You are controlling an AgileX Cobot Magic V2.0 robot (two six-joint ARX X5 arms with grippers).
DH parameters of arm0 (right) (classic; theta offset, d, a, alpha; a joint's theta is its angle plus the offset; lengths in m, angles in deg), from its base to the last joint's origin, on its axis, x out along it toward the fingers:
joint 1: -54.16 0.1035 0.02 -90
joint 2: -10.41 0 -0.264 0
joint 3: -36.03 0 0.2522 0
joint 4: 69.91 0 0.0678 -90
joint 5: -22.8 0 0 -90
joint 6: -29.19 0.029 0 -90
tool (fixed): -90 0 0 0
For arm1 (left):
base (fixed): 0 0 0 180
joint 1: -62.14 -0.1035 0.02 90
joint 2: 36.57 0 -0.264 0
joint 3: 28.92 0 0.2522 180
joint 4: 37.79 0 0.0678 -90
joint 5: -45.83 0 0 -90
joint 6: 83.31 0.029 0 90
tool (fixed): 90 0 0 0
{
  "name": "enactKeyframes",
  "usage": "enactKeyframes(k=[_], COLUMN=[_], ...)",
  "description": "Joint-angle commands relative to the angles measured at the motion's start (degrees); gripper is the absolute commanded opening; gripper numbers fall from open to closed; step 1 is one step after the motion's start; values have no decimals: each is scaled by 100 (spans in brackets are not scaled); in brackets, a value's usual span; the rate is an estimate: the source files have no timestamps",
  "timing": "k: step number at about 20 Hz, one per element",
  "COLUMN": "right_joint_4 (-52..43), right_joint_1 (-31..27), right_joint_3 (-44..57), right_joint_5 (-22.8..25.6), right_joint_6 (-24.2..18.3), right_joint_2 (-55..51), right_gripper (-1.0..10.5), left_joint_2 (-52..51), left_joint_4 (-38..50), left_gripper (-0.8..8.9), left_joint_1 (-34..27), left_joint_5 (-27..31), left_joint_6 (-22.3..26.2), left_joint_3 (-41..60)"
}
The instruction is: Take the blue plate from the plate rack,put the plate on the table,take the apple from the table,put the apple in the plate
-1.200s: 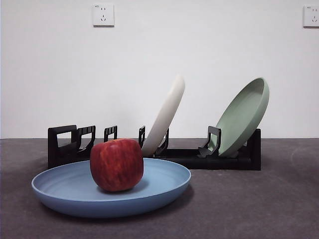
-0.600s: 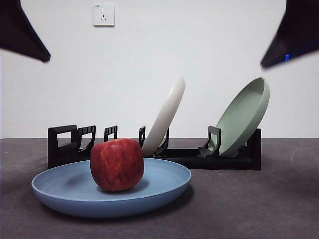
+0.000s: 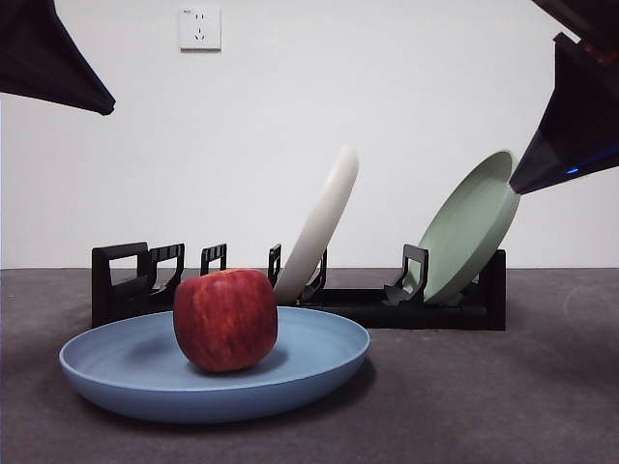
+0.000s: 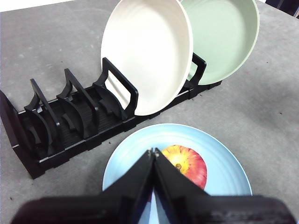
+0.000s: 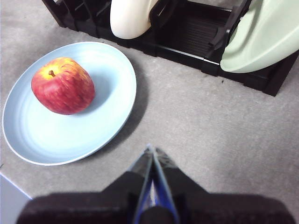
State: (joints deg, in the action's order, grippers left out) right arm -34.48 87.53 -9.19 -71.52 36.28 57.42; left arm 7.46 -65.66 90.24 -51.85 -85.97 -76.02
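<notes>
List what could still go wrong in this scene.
1. The apple sits off-centre on the shallow blue plate, toward one rim; a bump could roll it off.
2. The cream plate and green plate lean in the plate rack. The right gripper, shut and empty, hangs beside the green plate and might knock it.

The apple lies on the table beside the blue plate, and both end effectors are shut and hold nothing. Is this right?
Not quite: the apple lies in the blue plate, as the right wrist view shows. Both the left end effector and the right end effector are indeed shut and empty.
</notes>
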Motion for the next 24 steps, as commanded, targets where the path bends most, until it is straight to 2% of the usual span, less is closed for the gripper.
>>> enactKeyframes(k=[1, 5, 7, 9, 12, 17, 21, 24], right_joint_4=[-20, -17, -20, -20, -17, -17, -17, -20], right_joint_1=[-4, -2, -4, -4, -4, -4, -4, -4], right_joint_3=[33, 33, 33, 33, 33, 33, 33, 33], right_joint_5=[20, 15, 20, 20, 17, 17, 20, 20], right_joint_6=[59, 59, 59, 59, 59, 59, 57, 59], right_joint_2=[-9, -9, -9, -15, -15, -15, -15, -15], right_gripper=[-12, -12, -12, -12, -12, -12, -12, -12], left_joint_2=[2, -393, -802, -1213, -1683, -2828, -3810, -4177], left_joint_4=[22, -208, -195, -55, -96, 98, 940, 1325], left_gripper=[-3, -3, -3, -3, -3, -3, -3, -3], left_joint_1=[9, 42, -35, -258, -925, -1733, -2140, -2433], left_joint_5=[2, 11, 199, 297, 284, 291, 304, 308], left_joint_6=[-39, -33, 540, 726, 688, 669, 667, 387], left_joint_3=[33, 33, 33, 33, 225, 1488, 2673, 3174])
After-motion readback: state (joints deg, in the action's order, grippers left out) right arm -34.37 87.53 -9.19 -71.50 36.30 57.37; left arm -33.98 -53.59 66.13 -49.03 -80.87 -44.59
